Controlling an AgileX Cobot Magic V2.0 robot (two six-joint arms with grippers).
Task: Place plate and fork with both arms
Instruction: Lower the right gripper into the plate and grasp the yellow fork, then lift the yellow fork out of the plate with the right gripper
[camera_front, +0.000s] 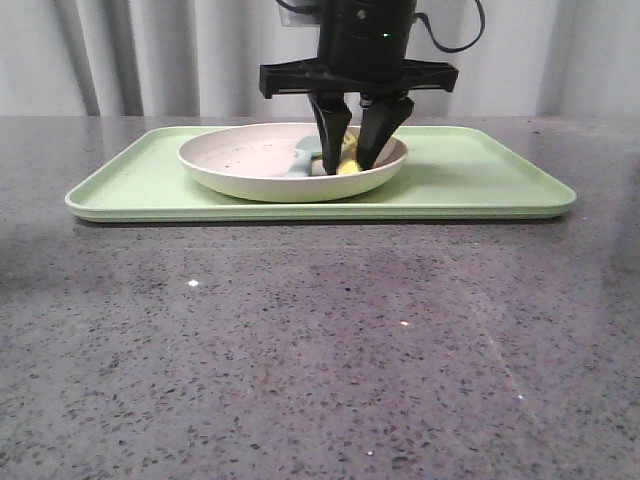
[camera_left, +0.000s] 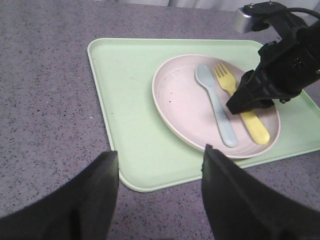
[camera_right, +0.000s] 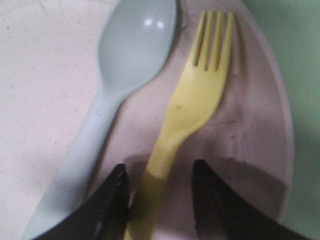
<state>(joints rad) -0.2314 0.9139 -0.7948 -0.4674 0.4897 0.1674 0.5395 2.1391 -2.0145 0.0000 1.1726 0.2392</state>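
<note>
The fork (camera_right: 190, 110) lies in the plate (camera_left: 182, 100) on the green tray (camera_left: 125, 100), beside a blue spoon (camera_left: 215, 102). The right gripper (camera_right: 157, 195) stands open astride the fork's handle, so grasping is the step in hand; next it should close without catching the spoon. The left gripper (camera_left: 160, 172) hovers open near the tray's corner.

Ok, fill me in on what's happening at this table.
The right gripper is down inside the plate, its open fingers straddling the handle of the yellow fork. The fork lies in the plate beside a pale blue spoon, and the plate sits on the green tray. The left gripper is open and holds nothing, hanging over the tray's near corner. The fork does not look gripped yet.
</note>
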